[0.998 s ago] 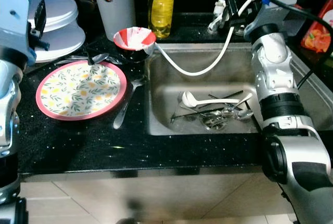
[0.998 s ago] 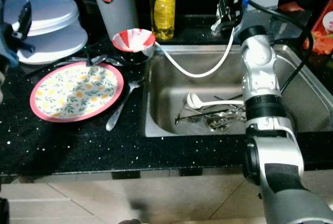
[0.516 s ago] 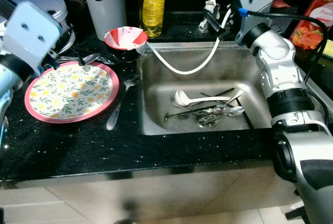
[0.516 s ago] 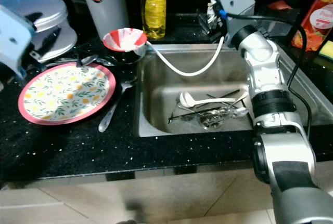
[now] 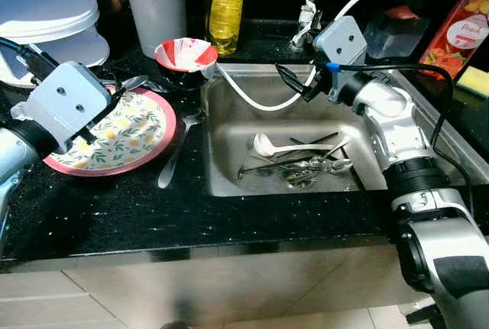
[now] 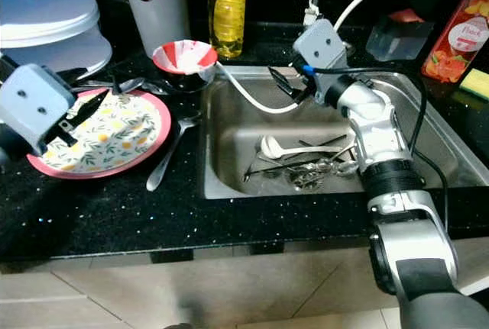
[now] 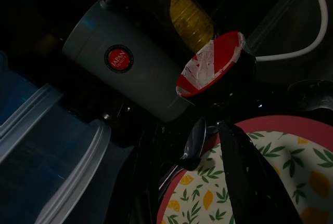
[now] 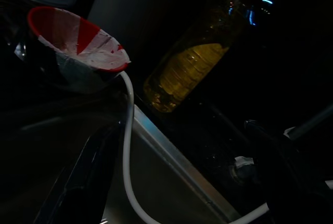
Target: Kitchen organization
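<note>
Left eye view: round plate, pink rim, lemon-leaf print.

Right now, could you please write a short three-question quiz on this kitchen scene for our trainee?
1. True or false: the plate lies in the sink.
2. What lies in the sink? A) cutlery B) a sponge C) a mug
3. Fill in: the left gripper hovers over the ____.

Key:
1. False; it lies on the counter, left of the sink.
2. A
3. plate; the right gripper is above the sink, fingers open.
</note>
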`<state>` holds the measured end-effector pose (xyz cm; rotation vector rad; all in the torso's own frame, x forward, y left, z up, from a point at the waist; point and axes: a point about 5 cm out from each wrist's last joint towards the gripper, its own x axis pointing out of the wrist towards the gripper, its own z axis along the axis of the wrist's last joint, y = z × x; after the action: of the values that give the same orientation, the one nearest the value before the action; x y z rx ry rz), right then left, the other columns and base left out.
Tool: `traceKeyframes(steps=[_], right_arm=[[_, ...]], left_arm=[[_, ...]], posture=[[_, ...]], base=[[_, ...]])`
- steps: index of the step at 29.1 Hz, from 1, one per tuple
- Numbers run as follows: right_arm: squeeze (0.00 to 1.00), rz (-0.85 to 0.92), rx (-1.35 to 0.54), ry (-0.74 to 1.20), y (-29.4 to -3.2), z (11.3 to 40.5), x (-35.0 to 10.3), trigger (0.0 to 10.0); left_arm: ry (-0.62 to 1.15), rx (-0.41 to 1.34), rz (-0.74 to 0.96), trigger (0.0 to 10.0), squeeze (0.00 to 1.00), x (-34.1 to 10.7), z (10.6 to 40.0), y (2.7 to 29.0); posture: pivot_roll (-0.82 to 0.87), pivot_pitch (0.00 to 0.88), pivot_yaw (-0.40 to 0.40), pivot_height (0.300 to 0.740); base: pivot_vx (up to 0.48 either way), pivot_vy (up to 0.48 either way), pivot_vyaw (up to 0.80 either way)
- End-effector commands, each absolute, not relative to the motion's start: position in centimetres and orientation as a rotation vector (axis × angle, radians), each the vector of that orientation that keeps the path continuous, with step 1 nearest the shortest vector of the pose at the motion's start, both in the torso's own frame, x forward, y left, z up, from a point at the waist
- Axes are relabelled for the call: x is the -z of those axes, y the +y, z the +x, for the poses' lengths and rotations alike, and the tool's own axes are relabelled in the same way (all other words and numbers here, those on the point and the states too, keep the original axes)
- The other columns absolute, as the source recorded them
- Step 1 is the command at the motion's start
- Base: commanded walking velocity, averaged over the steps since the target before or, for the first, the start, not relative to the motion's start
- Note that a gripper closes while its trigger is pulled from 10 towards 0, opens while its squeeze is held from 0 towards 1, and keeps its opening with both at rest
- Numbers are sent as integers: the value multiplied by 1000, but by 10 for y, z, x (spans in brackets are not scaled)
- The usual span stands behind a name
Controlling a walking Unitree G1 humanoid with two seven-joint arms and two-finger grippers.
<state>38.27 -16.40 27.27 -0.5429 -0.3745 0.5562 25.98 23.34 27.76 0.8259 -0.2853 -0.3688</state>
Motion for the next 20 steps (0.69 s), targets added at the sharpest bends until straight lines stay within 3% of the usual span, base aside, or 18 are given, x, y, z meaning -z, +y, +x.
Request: traceKeyframes(steps=[1,15,20], right_arm=[[0,-520,-557,-372,-166,382,-272,10000],[0,-422,-556,-396,-145,380,-261,10000],[0,-837,-748,-526,-124,364,-257,10000]], left_arm=[[-294,381,854,10000,0,-282,257,234],[-278,348,806,10000,0,-262,262,233],[-280,457,1072,10000,0,-254,262,226]], posture=[[176,0,-88,740],[181,0,-78,740],[172,0,-76,740]], base=[[0,0,0],[0,0,0],[0,0,0]])
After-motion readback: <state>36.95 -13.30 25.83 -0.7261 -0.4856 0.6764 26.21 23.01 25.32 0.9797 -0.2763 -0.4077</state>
